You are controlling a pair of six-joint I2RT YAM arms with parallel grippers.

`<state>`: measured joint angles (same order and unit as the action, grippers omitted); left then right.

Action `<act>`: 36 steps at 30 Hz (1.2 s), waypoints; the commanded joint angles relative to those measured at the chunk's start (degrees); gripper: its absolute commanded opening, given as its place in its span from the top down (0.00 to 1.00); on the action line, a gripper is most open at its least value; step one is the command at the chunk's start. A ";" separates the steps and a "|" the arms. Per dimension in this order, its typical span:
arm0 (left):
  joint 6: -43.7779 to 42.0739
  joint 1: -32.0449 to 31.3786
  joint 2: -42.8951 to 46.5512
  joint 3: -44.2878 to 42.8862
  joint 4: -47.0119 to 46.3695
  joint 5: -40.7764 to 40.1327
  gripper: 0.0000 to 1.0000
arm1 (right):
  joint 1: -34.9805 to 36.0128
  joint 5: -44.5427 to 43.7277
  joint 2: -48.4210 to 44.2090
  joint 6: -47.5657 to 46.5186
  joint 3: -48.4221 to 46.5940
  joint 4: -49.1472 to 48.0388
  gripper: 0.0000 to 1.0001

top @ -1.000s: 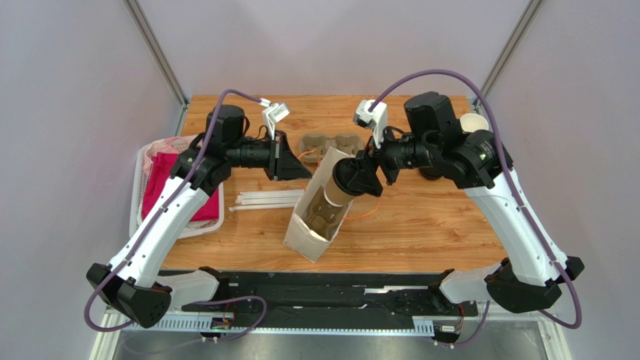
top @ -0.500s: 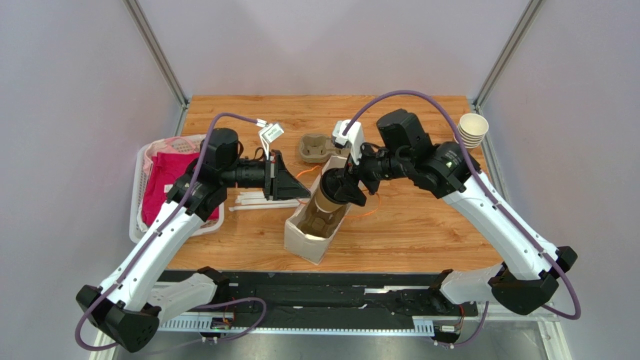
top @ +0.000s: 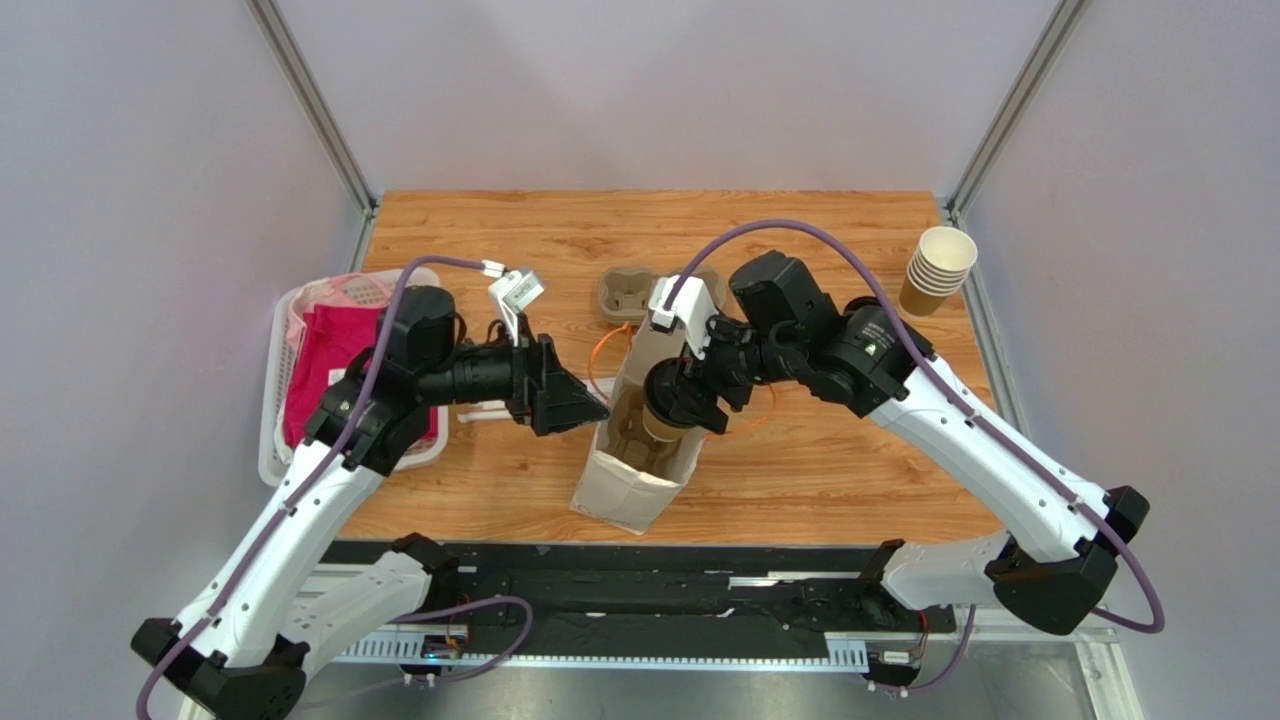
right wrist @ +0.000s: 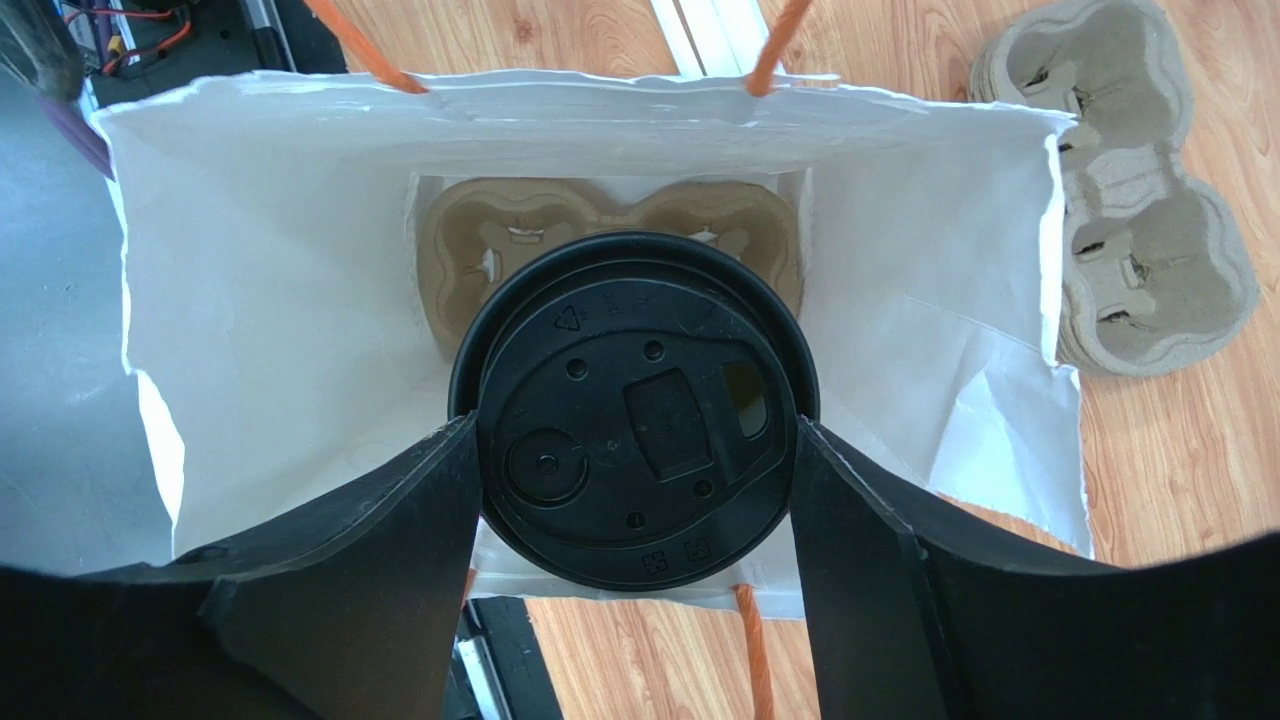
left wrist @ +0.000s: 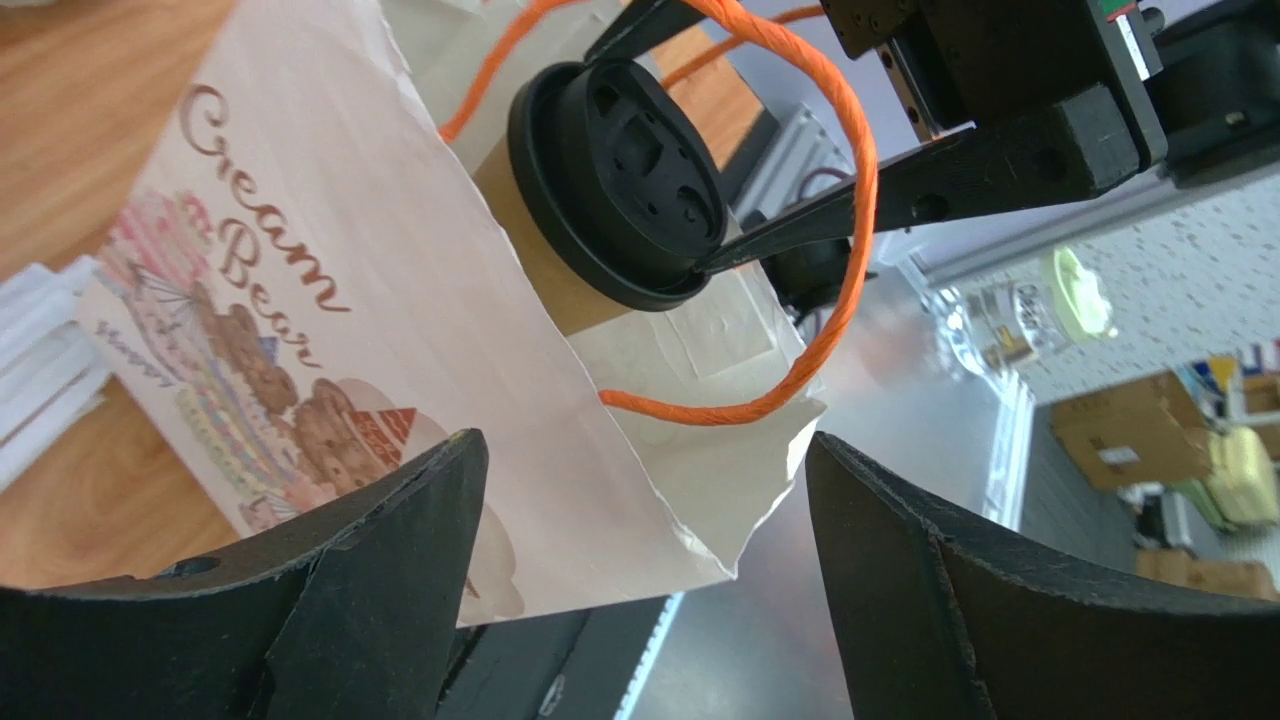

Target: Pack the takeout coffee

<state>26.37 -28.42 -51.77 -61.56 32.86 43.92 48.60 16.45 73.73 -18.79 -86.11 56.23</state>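
At the middle of the table's [top: 842, 450] near edge stands a white paper bag [top: 619, 477], mouth open. The coffee cup [top: 658, 417] is partway down in that mouth.

From above, the bag's inside is partly visible. The right wrist view looks straight down into it. The right gripper [right wrist: 634, 450] clasps the cup's black lid from both sides. Below the cup, a cardboard carrier [right wrist: 496, 240] lies on the bag's floor; whether the cup touches it cannot be told. The left wrist view shows the bag's printed side with bears and lettering, its orange cord handles [left wrist: 849, 225], and the cup's tan wall under the lid. It also shows the left gripper [left wrist: 643, 450] released, jaws spread wide, with the bag's side in front of them and nothing pinched.

The table is light wood, closed in by pale walls [top: 646, 90] with metal posts [top: 308, 105] at the far corners.

A second carrier [top: 624, 290], empty, lies toward the far edge, just behind the bag. A stack of cream cups [top: 939, 270] stands at the right edge near the far corner. A white basket [top: 275, 405] at the left edge holds a pink cloth [top: 323, 375].
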 commanded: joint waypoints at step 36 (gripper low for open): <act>-23.29 -13.06 -9.67 -23.34 16.53 -28.79 0.40 | 0.79 -3.62 6.69 4.90 -6.62 -3.67 0.79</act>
<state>2.44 -41.23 -63.77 -84.20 50.96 22.90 49.32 13.37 80.68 -14.74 -91.68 54.54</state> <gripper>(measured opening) 0.587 0.716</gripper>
